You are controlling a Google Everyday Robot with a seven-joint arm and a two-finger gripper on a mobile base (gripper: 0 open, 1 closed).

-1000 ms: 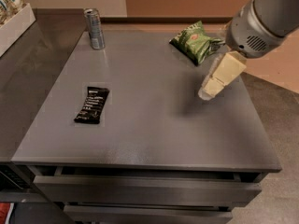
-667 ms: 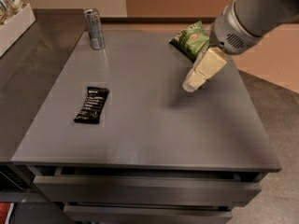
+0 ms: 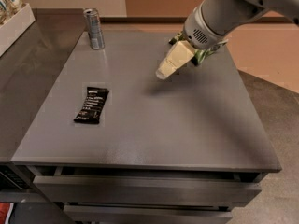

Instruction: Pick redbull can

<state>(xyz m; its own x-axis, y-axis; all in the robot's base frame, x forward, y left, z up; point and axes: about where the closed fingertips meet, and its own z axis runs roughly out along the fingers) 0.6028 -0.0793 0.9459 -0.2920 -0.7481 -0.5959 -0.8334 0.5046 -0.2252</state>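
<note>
- Jaws of the gripper (image 3: 162,73) show as a single cream wedge from this angle, so I cannot tell whether they are parted or clenched.
- The gripper hangs above the far right part of the grey counter (image 3: 154,125), its tip tilted down and to the left, with its shadow on the surface just beneath.
- The redbull can (image 3: 94,28) stands upright at the counter's far left corner, well apart from the gripper.
- A black snack bar (image 3: 91,105) lies flat on the left side, nearer the front edge.
- A green chip bag (image 3: 203,55) peeks out from behind the gripper's wrist.
</note>
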